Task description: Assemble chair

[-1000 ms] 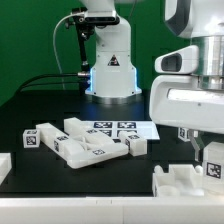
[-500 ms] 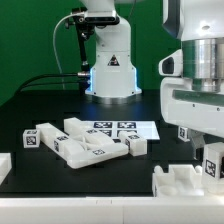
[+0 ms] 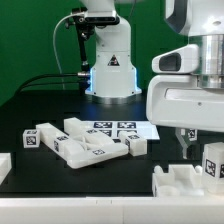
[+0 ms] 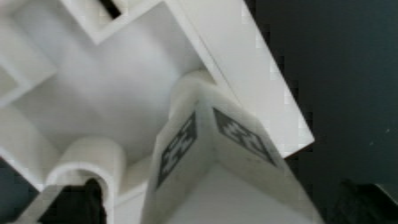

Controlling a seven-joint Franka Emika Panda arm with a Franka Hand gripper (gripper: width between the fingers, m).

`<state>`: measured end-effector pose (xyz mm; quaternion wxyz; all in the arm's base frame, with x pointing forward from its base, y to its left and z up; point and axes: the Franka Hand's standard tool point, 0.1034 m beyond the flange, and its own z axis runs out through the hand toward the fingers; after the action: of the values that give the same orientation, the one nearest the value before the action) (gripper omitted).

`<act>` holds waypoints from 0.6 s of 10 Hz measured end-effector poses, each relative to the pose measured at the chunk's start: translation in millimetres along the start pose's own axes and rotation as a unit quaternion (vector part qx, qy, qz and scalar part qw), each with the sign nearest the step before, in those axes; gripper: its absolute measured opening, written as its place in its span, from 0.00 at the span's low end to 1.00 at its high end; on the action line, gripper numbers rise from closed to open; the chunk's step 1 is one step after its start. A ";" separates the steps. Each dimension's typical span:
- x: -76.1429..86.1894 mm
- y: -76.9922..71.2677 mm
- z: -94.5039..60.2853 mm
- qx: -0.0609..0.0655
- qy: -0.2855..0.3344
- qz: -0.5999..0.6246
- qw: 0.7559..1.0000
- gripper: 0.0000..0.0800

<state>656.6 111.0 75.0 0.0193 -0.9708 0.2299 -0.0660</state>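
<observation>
My gripper point(image 3: 198, 150) hangs at the exterior view's right, close over a chunky white chair part point(image 3: 185, 183) at the front right of the table. It is open around a white tagged chair piece point(image 3: 213, 162). In the wrist view the gripper point(image 4: 214, 208) has that tagged piece point(image 4: 222, 140) between its dark fingers. The larger ribbed chair part point(image 4: 89, 100) lies right behind it. More chair parts lie at the left: a flat panel cluster point(image 3: 90, 147), a tagged block point(image 3: 35, 138) and a small block point(image 3: 135, 146).
The marker board point(image 3: 120, 128) lies flat in the middle of the black table. The arm's base point(image 3: 108, 62) stands behind it, with cables at the back left. Another white piece point(image 3: 3, 166) sits at the left edge.
The hand stayed in about the same place. The tagged piece stayed in the gripper. The loose parts did not move.
</observation>
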 end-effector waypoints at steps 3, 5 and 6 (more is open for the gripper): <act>0.4 0.9 0.3 -0.003 0.001 -0.102 0.995 0.81; 0.0 0.9 0.8 -0.010 0.004 -0.237 0.972 0.81; -0.2 0.9 1.2 -0.009 0.005 -0.233 0.973 0.81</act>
<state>656.2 110.4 73.6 -0.0067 -0.9974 -0.0015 -0.0715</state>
